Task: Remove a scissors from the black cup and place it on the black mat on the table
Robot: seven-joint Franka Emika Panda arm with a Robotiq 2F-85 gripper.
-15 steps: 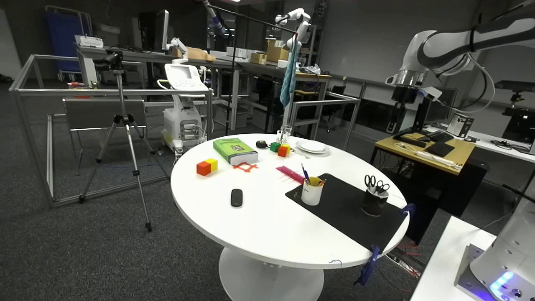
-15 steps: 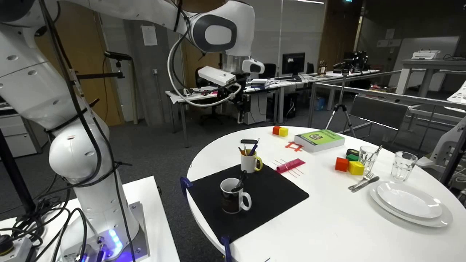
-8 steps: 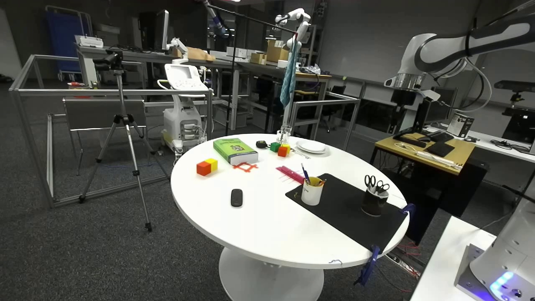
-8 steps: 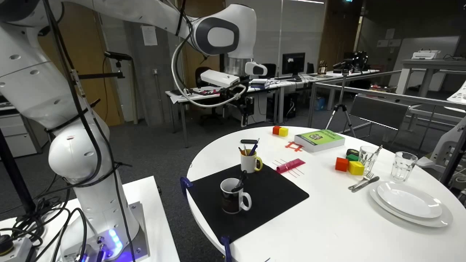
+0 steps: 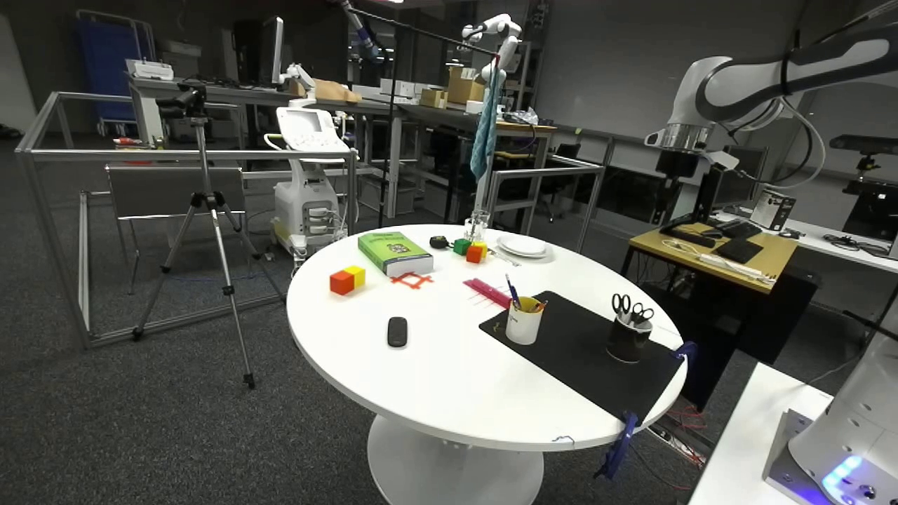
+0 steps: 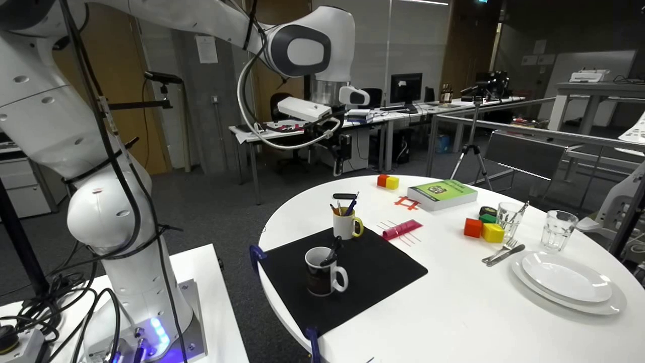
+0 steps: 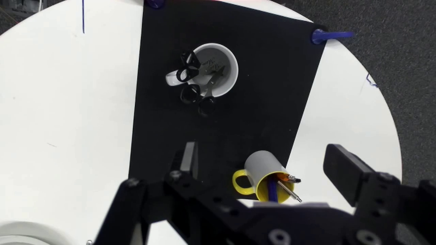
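Wrist view: gripper spread wide, nothing held; two scissors in black cup, 11 o'clock. Likely pre-grasp; next: shift there, lower over one pair.

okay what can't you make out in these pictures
In both exterior views: scissors tips, hidden by the black cup.
Wrist view: plates, cut off by the lower-left corner.
Wrist view: one blue clamp, cut off by the top edge.
In an exterior view: lettering on the green book, too small.

Scissors in cup on mat, mug also on mat
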